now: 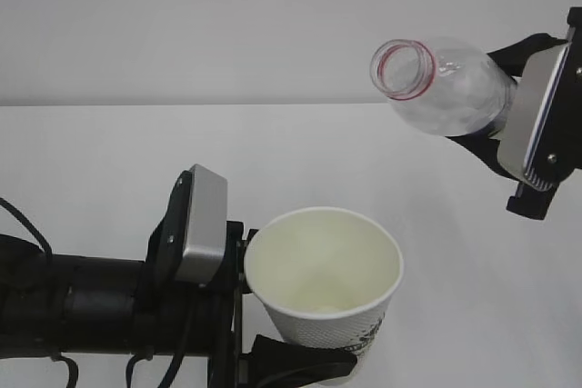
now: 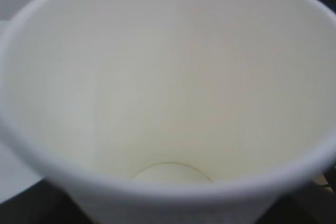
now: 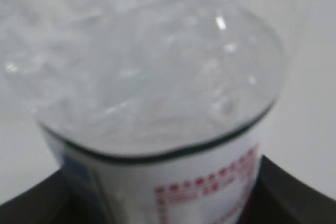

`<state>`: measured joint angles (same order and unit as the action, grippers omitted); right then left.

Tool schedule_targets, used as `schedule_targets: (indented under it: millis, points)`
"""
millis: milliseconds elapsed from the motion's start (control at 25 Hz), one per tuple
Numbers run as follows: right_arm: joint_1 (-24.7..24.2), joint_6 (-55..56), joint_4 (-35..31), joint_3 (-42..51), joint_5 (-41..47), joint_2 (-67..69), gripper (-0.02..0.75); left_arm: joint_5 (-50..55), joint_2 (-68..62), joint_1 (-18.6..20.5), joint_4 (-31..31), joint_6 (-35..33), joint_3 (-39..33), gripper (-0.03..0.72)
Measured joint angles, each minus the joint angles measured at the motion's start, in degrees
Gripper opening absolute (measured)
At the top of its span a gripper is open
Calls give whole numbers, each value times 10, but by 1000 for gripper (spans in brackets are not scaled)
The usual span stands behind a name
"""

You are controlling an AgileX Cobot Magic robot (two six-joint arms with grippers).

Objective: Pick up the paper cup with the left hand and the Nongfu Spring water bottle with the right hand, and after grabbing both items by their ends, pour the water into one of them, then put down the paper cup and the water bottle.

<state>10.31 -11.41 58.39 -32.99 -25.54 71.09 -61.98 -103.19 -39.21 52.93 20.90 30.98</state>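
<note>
1. Your paper cup (image 1: 325, 281) sits low in the middle of the exterior view, lifted off the white bench (image 1: 109, 147), upright with a slight lean, its mouth open upward.
2. The cup's cream inside fills the left wrist view; its round bottom (image 2: 172, 173) shows, and whether any water lies there you cannot tell.
3. Your left hand (image 1: 273, 333) is clamped on the cup's lower side, its grey plate (image 1: 203, 224) just left of the rim.
4. Your Nongfu Spring water bottle (image 1: 443, 84) hangs above and to the right of the cup, well apart from it, tipped over with its uncapped red-ringed mouth (image 1: 403, 67) facing left.
5. Your right hand (image 1: 491, 102) is clamped on the bottle's labelled lower end.
6. No stream shows between bottle and cup.
</note>
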Motion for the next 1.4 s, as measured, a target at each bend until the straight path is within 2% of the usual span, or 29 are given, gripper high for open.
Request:
schedule_targets:
  millis: [1000, 1400]
  points:
    - [0, -85, 0, -16, 10, 0, 485, 16, 0, 0, 14, -15, 25, 550]
    - [0, -118, 1, -16, 10, 0, 485, 9, 0, 0, 14, 15, 25, 549]
